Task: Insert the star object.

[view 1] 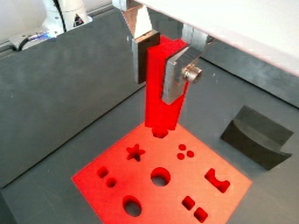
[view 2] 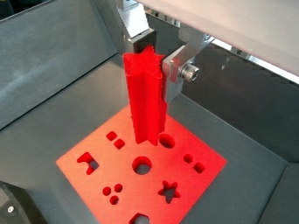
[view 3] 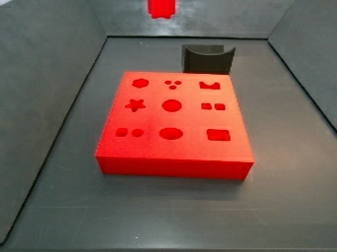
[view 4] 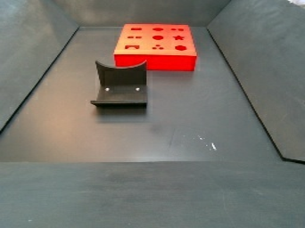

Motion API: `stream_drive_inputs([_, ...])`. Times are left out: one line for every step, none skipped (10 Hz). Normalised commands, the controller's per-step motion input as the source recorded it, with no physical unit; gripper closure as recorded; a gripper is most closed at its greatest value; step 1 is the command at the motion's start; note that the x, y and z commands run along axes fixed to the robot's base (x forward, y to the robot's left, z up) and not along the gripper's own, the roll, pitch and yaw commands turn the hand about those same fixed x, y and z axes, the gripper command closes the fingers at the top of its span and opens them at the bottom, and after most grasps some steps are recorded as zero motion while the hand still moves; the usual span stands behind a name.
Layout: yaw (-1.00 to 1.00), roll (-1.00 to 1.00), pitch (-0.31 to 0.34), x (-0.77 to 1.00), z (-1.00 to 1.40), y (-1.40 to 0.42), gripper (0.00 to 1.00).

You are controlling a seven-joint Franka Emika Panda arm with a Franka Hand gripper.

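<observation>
The pincer [view 1: 167, 63] is clamped on the star object [view 1: 162, 92], a long bright red peg held upright between the silver plates; in both wrist views the peg hangs in the air above the red block [view 1: 163, 179], its lower end clear of the block's top face. In a wrist view one silver finger [view 2: 177, 66] presses the peg's side, while the opposite finger is mostly hidden behind the peg.

In a side view only the peg's lower tip [view 3: 162, 8] shows at the top edge of the frame; the pincer itself is cut off there. The block [view 3: 174, 123] lies near the middle of the dark surface [view 3: 79, 197], with its star hole [view 3: 134, 103] among round and square holes. The dark curved holder [view 3: 207, 57] stands just behind the block, toward the far edge.

In a side view the holder [view 4: 120, 85] sits between the camera and the block [view 4: 158, 44]; neither peg nor pincer appears there, and the block's holes are small but can still be told apart.
</observation>
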Motion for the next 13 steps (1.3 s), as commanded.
stream_drive_inputs([-0.02,-0.12,0.0,0.03,-0.09,0.0,1.0])
stream_drive_inputs([0.0,0.0,0.0,0.0,0.0,-0.02,1.0])
stream_drive_inputs([0.0,-0.04,-0.026,0.01,-0.31,0.09,1.0])
stream_drive_inputs([0.07,0.0,-0.067,0.0,-0.57,0.11,1.0])
stream_drive_inputs([0.0,0.02,-0.034,-0.06,-0.42,0.0,1.0])
stream_drive_inputs([-0.35,0.01,-0.079,-0.01,-0.43,-0.03,1.0])
stream_drive_inputs([-0.6,0.0,-0.186,0.0,-0.3,-0.09,1.0])
stream_drive_inputs([-1.0,0.0,-0.107,0.0,-0.17,0.0,1.0])
stream_drive_inputs([-1.0,0.0,-0.04,0.0,-0.2,0.0,1.0])
stream_drive_inputs([-1.0,0.0,-0.016,0.0,-0.25,0.0,1.0])
stream_drive_inputs([-0.98,0.04,0.0,-0.23,-0.46,0.0,1.0])
stream_drive_inputs([-0.69,0.0,0.003,-0.27,-0.62,0.0,1.0])
stream_drive_inputs([-0.58,0.0,0.0,-0.33,-0.66,0.01,1.0])
